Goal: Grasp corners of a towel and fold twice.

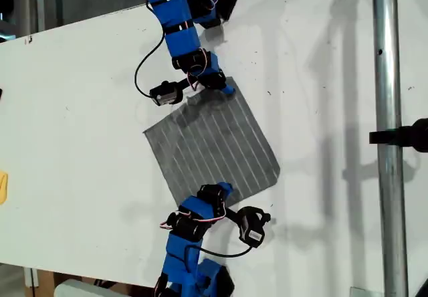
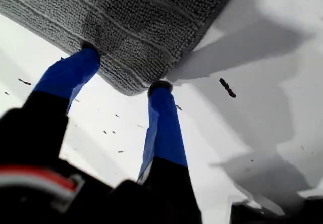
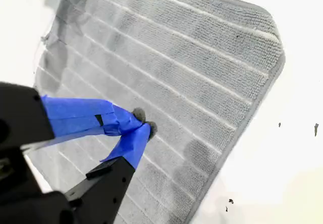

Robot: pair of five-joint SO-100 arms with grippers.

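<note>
The towel point(image 1: 214, 143) lies flat on the white table, grey with pale stripes. My first gripper point(image 1: 224, 86) belongs to the arm at the top of the exterior view. It is at the towel's top corner point(image 1: 229, 81). In the first wrist view this gripper point(image 2: 126, 68) is open, and its blue fingertips point(image 2: 160, 89) straddle the rounded corner point(image 2: 126, 82). My second gripper point(image 1: 221, 190), on the lower arm, sits over the towel's lower edge. Its tips point(image 3: 144, 125) are shut over the flat towel point(image 3: 202, 67), and no cloth shows pinched between them. Another corner point(image 3: 270, 30) lies beyond.
A vertical metal pole point(image 1: 388, 136) with a black clamp point(image 1: 408, 135) stands at the exterior view's right. A yellow object point(image 1: 2, 186) shows at that view's left edge. Bare white table point(image 1: 80, 143) surrounds the towel, and its front edge runs along the bottom.
</note>
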